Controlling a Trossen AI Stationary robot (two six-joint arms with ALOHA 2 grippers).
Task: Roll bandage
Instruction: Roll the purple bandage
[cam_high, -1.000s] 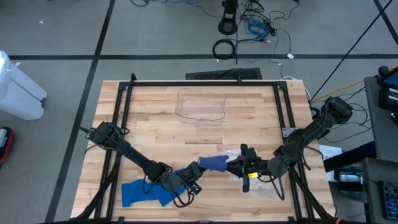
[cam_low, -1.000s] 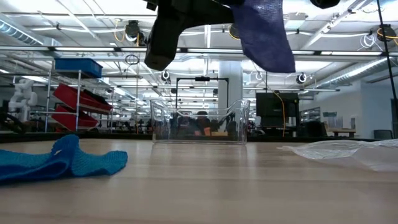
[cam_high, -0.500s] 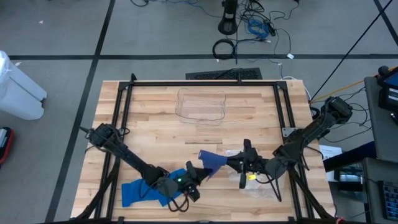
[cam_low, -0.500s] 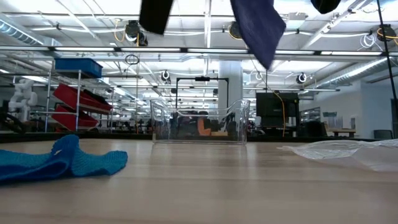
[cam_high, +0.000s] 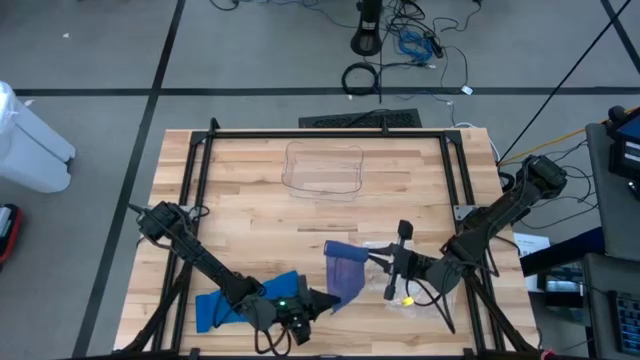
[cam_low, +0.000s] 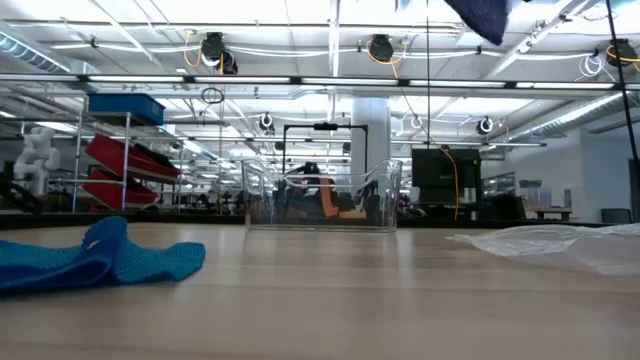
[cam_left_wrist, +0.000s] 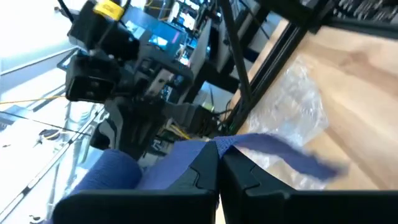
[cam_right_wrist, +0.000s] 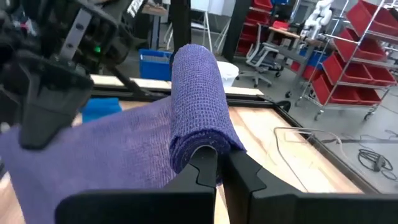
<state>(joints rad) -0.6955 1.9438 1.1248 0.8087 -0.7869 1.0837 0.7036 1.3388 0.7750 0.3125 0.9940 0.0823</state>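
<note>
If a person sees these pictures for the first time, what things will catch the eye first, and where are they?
First, the purple bandage, held above the front middle of the table between the two tools: the right tool is shut on its rolled end, the left tool shut on its loose end. Next, the bright blue bandage lying crumpled at the front left. A clear plastic container stands at the back, and a crinkled clear bag lies under the right arm.

Bright overhead light (wrist views blurred)
</note>
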